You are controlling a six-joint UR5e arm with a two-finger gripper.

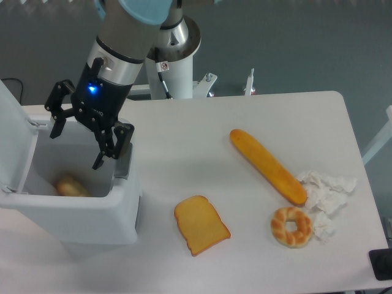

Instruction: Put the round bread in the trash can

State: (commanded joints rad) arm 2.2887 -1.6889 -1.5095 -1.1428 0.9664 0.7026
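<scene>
The round bread (71, 186) lies inside the trash can (79, 217), low against its front wall, only partly visible. The trash can is a large white bin at the table's left with its lid (12, 138) swung up on the far left. My gripper (76, 142) hangs open over the bin's mouth, fingers spread wide, with nothing between them. It is above and slightly right of the bread, not touching it.
A long orange loaf (267, 165) lies right of centre. A toast slice (200, 224) sits near the front middle. A ring bread (291, 226) rests by crumpled white paper (326, 191) at the right. The robot's base (174, 61) stands behind the table.
</scene>
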